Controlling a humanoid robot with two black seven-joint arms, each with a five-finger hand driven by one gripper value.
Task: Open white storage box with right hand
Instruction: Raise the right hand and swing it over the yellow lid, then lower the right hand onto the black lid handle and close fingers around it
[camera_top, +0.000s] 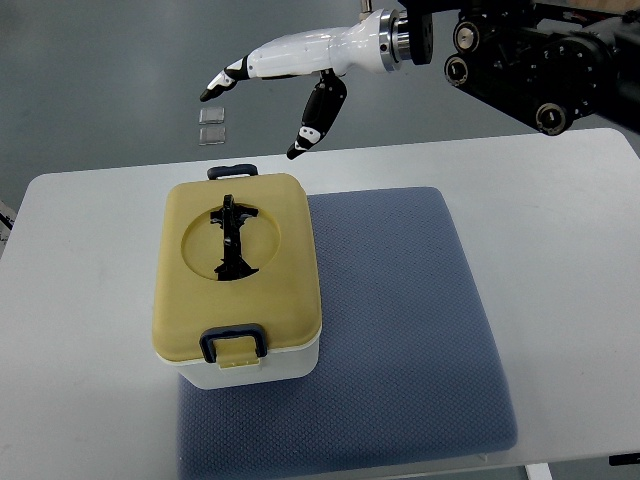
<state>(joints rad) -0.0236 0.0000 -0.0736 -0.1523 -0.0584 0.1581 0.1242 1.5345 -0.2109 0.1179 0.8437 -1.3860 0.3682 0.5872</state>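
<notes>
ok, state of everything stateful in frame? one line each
storage box: closed, yellow lid on, standing on the mat's left edge
front latch: down
rear latch: down
lid handle: folded flat in its recess
right hand: open, fingers spread, above and behind the box, touching nothing

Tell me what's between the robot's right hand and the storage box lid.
Nothing. In the top view the right hand hovers open beyond the table's far edge; only floor and bare white table separate it from the yellow lid of the storage box.
</notes>
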